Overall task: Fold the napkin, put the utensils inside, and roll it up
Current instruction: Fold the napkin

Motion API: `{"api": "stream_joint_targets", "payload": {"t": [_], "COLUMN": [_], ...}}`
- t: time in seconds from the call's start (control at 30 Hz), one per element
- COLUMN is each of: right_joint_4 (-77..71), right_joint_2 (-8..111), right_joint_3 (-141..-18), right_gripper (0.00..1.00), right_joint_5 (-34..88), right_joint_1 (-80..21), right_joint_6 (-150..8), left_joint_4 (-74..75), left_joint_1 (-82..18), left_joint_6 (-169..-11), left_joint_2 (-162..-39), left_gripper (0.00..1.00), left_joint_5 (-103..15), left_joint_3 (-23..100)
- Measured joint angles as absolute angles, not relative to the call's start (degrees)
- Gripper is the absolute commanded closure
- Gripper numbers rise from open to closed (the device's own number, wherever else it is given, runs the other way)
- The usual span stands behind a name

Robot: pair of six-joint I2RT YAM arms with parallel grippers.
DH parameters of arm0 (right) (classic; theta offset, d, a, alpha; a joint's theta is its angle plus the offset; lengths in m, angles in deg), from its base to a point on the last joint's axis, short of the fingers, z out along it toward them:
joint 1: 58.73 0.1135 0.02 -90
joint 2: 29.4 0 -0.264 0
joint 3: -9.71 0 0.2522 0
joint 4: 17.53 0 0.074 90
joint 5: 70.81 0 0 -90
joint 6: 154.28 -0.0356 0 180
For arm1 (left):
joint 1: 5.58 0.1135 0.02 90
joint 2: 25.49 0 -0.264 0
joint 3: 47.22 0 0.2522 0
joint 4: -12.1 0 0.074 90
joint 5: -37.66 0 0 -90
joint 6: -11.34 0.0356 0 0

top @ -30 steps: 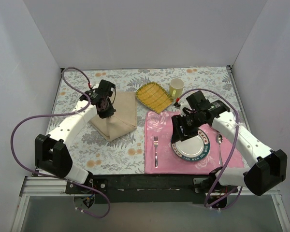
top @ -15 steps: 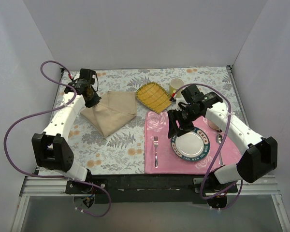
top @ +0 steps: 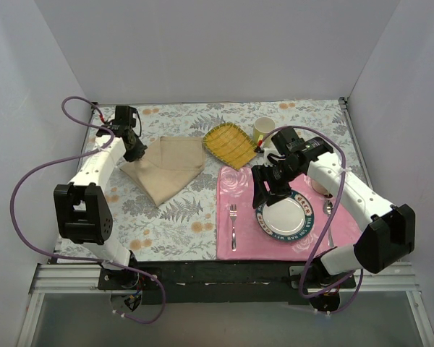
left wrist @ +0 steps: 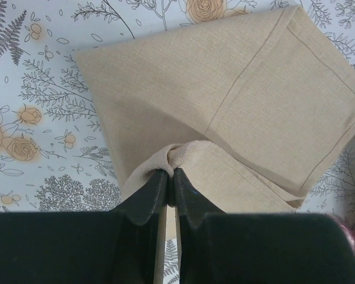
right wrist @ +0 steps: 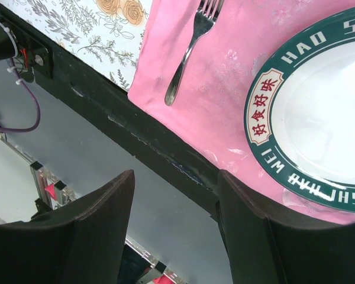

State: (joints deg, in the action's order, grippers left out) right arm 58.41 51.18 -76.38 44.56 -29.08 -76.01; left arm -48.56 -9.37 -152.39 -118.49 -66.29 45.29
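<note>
Left end effector point(left wrist: 170, 176) clamps a napkin point(left wrist: 236, 100) fold, so I'd carry it low and straight to match edges; right end effector point(right wrist: 174, 177) hangs spread wide near fork point(right wrist: 186, 59).

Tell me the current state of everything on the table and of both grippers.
napkin: folded over, one fold pinched up.
left gripper: shut on the napkin.
right gripper: open, empty.
placemat: spread flat.
plate: empty, on the placemat.
fork: lying left of the plate.
spoon: lying right of the plate.
mug: upright.
yellow cloth: lying flat.
</note>
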Motion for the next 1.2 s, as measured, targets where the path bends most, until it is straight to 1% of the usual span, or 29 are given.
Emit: {"api": "stream_joint_targets", "payload": {"t": [0.33, 1.0, 1.03, 1.17, 1.2], "right_joint_4": [59.37, 59.78, 59.78, 59.81, 59.81], "right_joint_2": [53.32, 54.72, 54.72, 54.72, 54.72], "right_joint_3": [-77.63, -78.42, -78.42, -78.42, -78.42], "right_gripper": [0.34, 0.34, 0.34, 0.34, 0.34], "right_joint_5": [43.86, 43.72, 43.72, 43.72, 43.72], "right_joint_1": [-29.08, -29.08, -29.08, -29.08, -29.08], "right_joint_6": [-75.46, -74.59, -74.59, -74.59, -74.59], "left_joint_4": [-44.95, -41.72, -41.67, -41.48, -41.48], "left_joint_1": [-5.74, -3.01, -2.99, -2.68, -2.66], "left_joint_6": [-151.23, -150.58, -150.58, -150.45, -150.21], "left_joint_2": [-120.63, -126.51, -126.73, -128.08, -128.30], "left_gripper": [1.00, 1.00, 0.98, 0.76, 0.66], "left_joint_5": [-65.37, -64.89, -64.89, -64.96, -64.96], "left_joint_3": [43.67, 42.66, 42.66, 42.66, 42.66]}}
